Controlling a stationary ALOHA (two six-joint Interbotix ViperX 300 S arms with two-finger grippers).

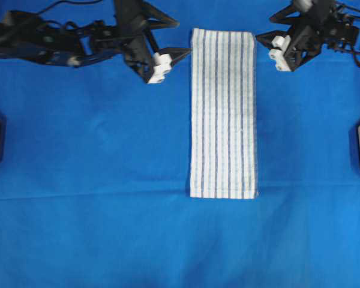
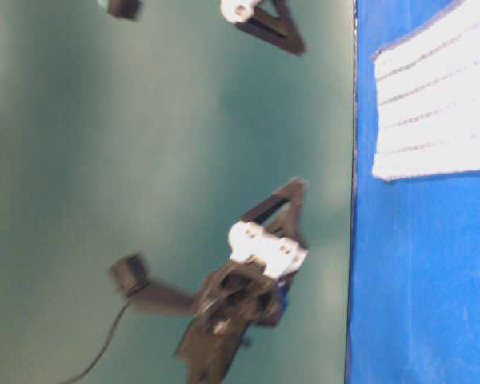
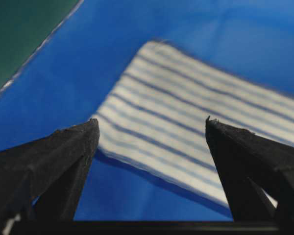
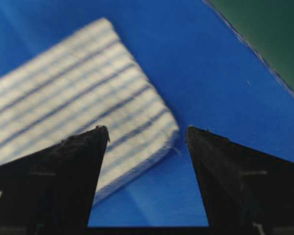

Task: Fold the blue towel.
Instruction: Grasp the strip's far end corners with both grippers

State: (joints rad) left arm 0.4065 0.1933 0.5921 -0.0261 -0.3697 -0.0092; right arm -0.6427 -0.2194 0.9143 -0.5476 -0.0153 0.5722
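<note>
The bench point(image 1: 78, 228) is covered by a plain solid-blue cloth that fills almost the whole overhead view. In the table-level view its edge shows as a straight line, with a dark green background beside it.

The blue towel point(image 1: 223, 113) lies flat on this cloth, a little right of the middle in the overhead view. It is folded into a long narrow strip, white with thin light-blue and dark-blue stripes that run along its length. One short end is near the top edge of the picture, between the two arms, and the other short end is lower, about two thirds of the way down. Its edges look straight and no corner is lifted.

The left arm comes in from the upper left of the overhead view. The left claw point(image 1: 168, 60) is spread wide and holds nothing. One black finger points toward the upper left corner of the towel and is just beside it, though I cannot tell whether it touches. In the left wrist view the two fingers point(image 3: 68, 152) stand well apart, with the towel's corner seen between them.

The right arm comes in from the upper right. The right claw point(image 1: 270, 48) is also spread wide and empty, just beside the towel's upper right corner. In the right wrist view that corner lies between the fingers point(image 4: 78, 161).
</note>
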